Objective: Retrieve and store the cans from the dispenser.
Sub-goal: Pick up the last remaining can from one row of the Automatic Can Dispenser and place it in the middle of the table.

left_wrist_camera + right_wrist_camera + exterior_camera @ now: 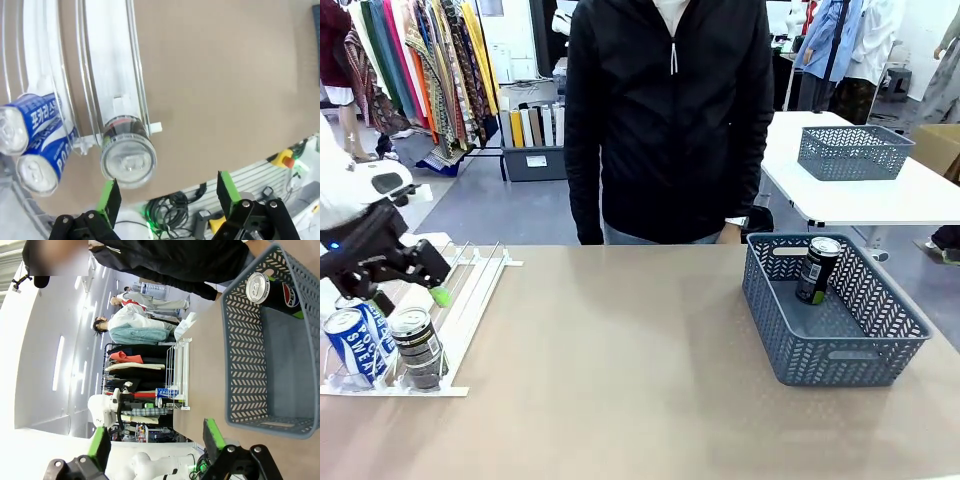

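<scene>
Your left end effector (166, 197) stands wide and empty near the black can (417, 345) at the dispenser (480, 275) stoppers, lower left of the front view. Your right end effector (156, 441) is wide too, empty.

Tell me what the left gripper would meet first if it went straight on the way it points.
Probably the black can at the stopper end of the dispenser: its silver top lies just ahead of the open left gripper, slightly off centre. Depth is unclear.
</scene>
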### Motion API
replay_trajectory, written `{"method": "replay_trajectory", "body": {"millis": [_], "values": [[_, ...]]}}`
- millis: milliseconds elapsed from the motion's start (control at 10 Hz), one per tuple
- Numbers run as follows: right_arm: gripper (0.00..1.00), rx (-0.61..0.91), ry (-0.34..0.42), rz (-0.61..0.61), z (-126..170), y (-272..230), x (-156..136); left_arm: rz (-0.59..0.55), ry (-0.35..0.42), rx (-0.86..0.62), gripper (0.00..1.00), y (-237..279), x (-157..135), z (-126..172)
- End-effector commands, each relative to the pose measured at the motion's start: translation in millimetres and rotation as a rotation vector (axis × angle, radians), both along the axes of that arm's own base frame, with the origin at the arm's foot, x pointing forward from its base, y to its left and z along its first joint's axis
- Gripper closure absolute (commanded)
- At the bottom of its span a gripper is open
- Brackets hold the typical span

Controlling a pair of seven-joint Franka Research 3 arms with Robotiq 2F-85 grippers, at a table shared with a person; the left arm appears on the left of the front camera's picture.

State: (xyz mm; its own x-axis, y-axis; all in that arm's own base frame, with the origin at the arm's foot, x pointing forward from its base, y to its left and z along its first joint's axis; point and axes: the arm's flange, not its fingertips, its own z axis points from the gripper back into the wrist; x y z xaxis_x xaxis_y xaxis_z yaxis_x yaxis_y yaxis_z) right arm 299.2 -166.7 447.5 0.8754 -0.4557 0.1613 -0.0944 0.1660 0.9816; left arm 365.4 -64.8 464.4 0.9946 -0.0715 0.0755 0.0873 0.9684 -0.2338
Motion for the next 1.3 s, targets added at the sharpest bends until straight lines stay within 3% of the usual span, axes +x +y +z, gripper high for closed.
{"method": "replay_trajectory", "body": {"millis": [0, 400, 1200], "values": [[0.0, 0.006, -0.012, 0.002, 3, -1, 0, 0.059, -0.02, 0.058, 0.0, -3, 10, -9], [0.0, 0.006, -0.012, 0.002, 3, -1, 0, 0.135, -0.014, 0.124, 0.0, 1, 13, -32], [0.0, 0.006, -0.012, 0.002, 3, -1, 0, 0.112, -0.047, 0.039, 0.0, 11, 5, -7]]}}
